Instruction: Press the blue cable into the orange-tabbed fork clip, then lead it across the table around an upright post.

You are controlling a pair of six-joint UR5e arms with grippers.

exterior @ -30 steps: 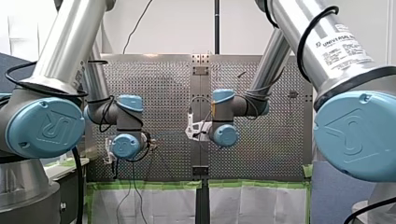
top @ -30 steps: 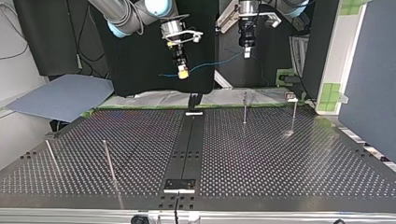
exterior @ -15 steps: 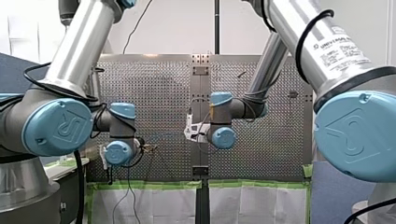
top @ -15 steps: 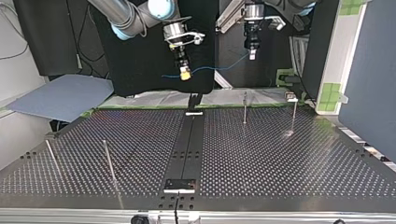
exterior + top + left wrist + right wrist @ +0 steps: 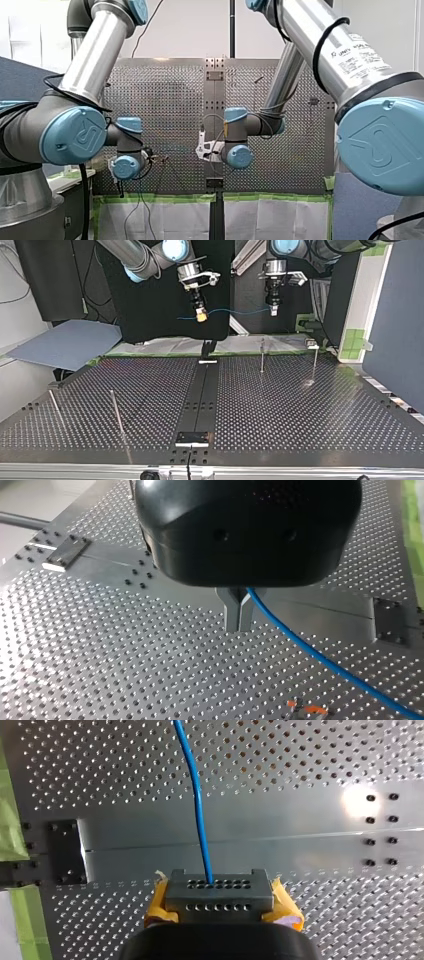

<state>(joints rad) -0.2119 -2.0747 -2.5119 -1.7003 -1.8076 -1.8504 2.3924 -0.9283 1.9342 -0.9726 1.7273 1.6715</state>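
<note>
Nearest you in the top view, the desk [image 5: 310,420] carries the near posts [image 5: 116,412], thin and upright, with no cable by them. Further back stand the far posts [image 5: 262,355], equally bare.

Beyond the desk's far edge and well above it, you have the blue cable [image 5: 235,311] held in the air by both tools. My right tool [image 5: 201,316], yellow-padded, is clamped on it, and a short tail runs on toward that view's left. My left tool [image 5: 272,310] has its metal fingers pressed together on the cable further along.

By my reading, nothing is done yet. The orange-tabbed fork clip [image 5: 306,711] sits on the desk below my left tool, and the cable passes clear above it. The clipping and the run around a post are both ahead of you.

The cable is thin, smooth and bright blue, and spans the tools in a shallow, nearly straight line.
</note>
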